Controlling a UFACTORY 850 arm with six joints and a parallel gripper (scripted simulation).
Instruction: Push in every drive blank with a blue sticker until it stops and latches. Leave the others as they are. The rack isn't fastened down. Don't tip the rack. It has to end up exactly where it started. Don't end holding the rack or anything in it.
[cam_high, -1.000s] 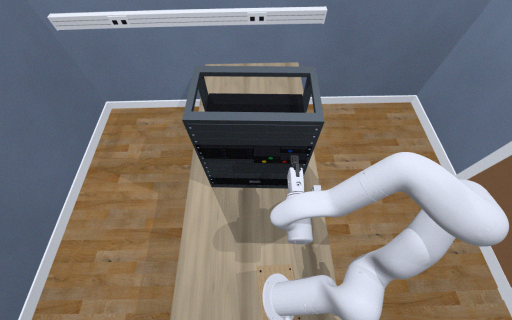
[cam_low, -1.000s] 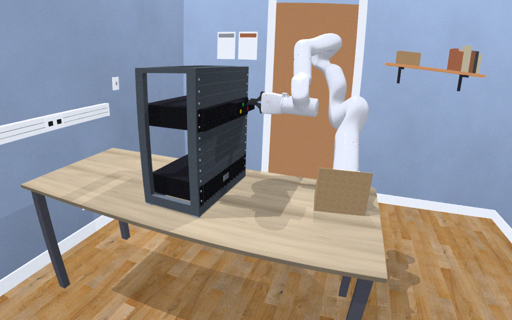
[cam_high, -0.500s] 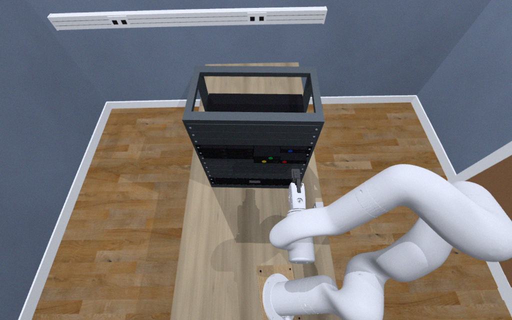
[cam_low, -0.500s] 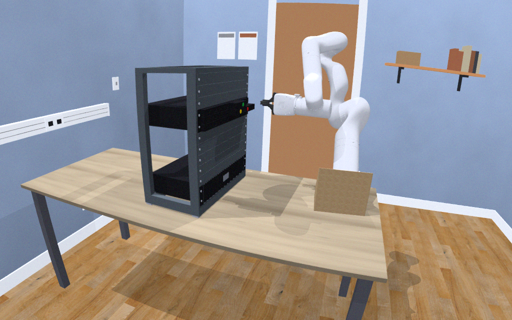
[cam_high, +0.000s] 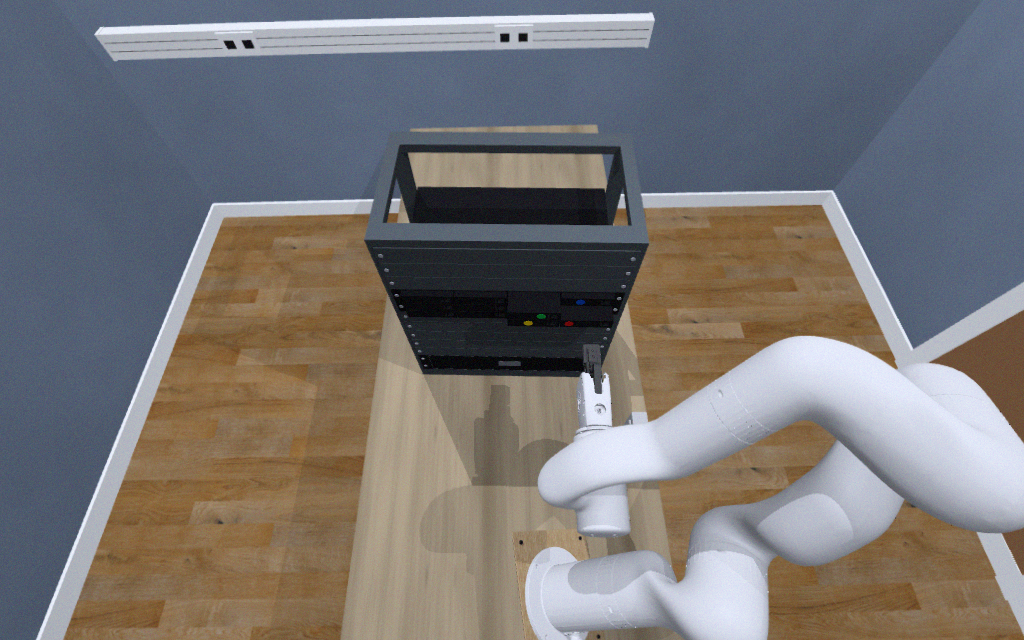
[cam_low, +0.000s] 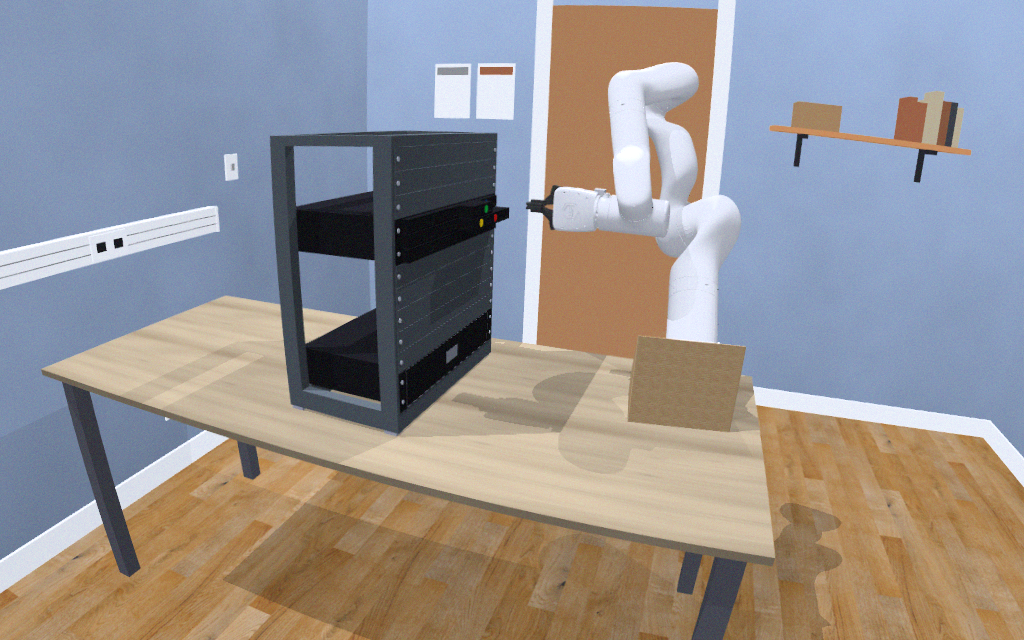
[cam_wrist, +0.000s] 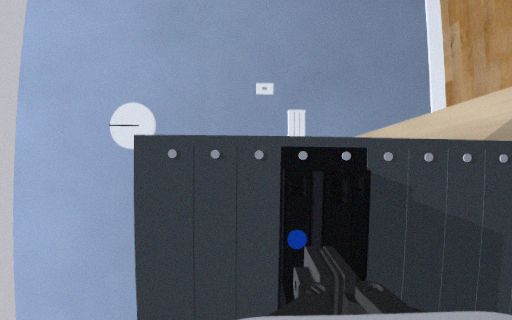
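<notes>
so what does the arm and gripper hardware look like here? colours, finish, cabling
Glossy white arm of rounded tubular links with faint seam lines at the joints, on a round white base flange. The wrist ends in a white gripper body. The gripper has dark grey, narrow, flat fingers. No external cables, logos or markings are visible.

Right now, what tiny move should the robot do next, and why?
Probably ease the shut gripper straight back, away from the rack. It holds nothing and hangs apart from the front. The only blue sticker seen seems to sit deeper than the red sticker.
</notes>
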